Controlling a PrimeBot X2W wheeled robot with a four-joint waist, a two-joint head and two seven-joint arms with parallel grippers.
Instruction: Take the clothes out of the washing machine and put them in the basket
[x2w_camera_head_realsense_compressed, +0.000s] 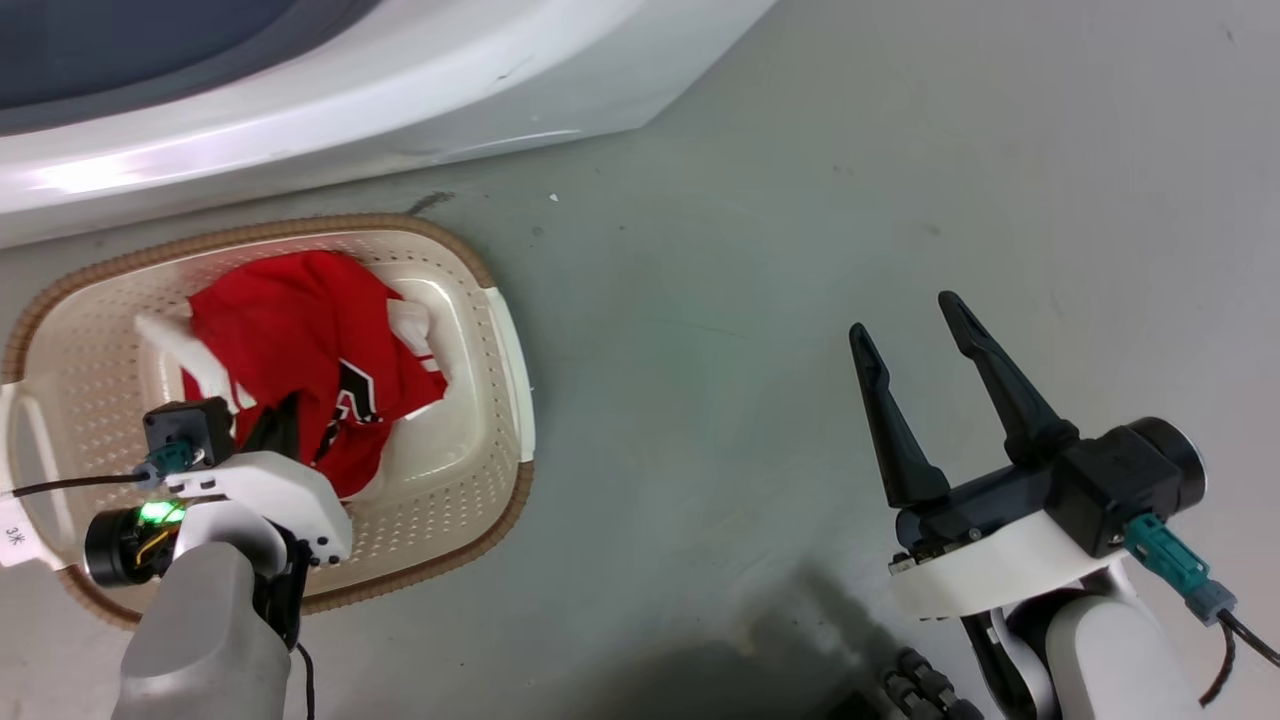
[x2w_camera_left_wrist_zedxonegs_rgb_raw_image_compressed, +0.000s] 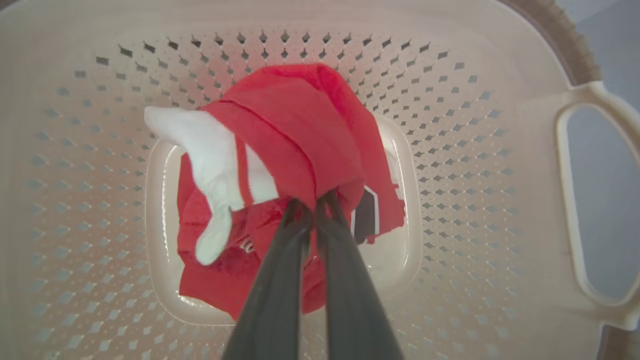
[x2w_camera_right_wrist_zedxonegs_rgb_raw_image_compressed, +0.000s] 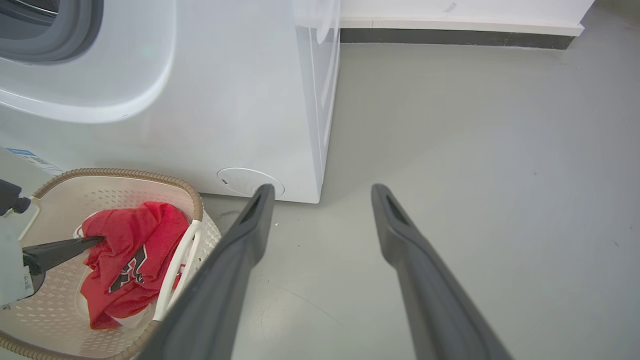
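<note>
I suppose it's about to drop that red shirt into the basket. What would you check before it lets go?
1. Red jersey hangs inside the basket, above its bottom: ok.
2. Left gripper is shut on the jersey: ok.
3. No fabric drapes over the basket's edge: ok.
4. Right gripper is open, holds nothing, and is over the floor away from the basket: ok.
5. Washing machine drum has no clothes left: cannot tell, its inside is out of sight.

soft, even light is falling everywhere. glare is streaking the washing machine (x2w_camera_head_realsense_compressed: 130, 172) at the head view's left.
</note>
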